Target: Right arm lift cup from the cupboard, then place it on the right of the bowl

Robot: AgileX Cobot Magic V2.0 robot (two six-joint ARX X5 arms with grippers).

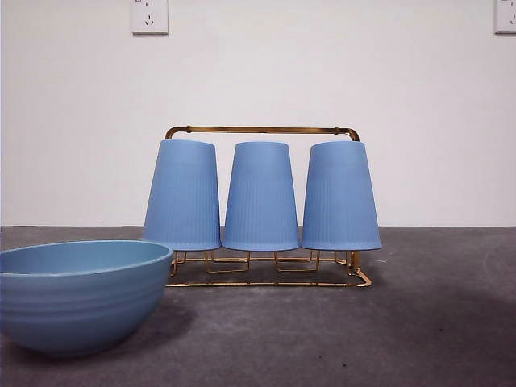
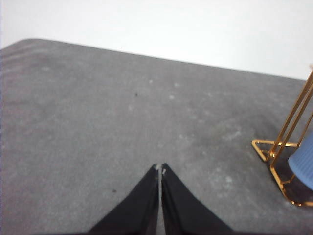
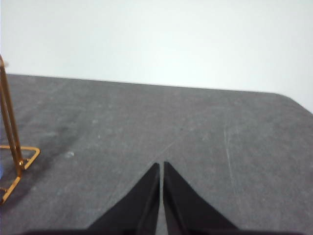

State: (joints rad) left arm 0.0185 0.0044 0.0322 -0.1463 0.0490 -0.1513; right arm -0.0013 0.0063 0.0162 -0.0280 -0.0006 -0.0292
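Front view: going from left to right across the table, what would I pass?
bowl → left cup → middle cup → right cup, all three upside down on the gold wire rack.

White wall [image 1: 258, 72], two sockets [image 1: 149, 16] — dark grey tabletop [image 1: 435, 322]

Bare table [image 1: 435, 322] right of bowl [image 1: 76, 294]; three cups [image 1: 260, 197] close-packed on rack [image 1: 262, 130], outer sides free.
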